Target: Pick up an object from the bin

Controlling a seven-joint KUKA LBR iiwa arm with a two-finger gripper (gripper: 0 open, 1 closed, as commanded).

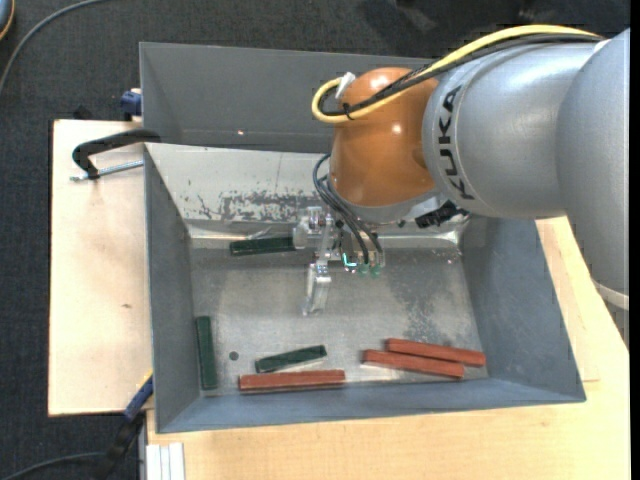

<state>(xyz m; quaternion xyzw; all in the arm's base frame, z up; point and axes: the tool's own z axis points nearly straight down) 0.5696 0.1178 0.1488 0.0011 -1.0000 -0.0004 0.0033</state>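
**Hovering mid-bin, flat sticks lying around**

Seen from the camera view, the gripper [318, 290] hangs above bare floor in the middle of the grey bin [170, 268]. Whether it is spread or pressed together cannot be told. Nearest is a dark green stick [262, 247] lying along the back wall, toward the view's left. A shorter dark green stick [291, 358] and a reddish-brown stick [291, 379] lie near the front. All look light, stiff and thin, probably slippery on metal. A pinch across the narrow width at mid-length seems safest.
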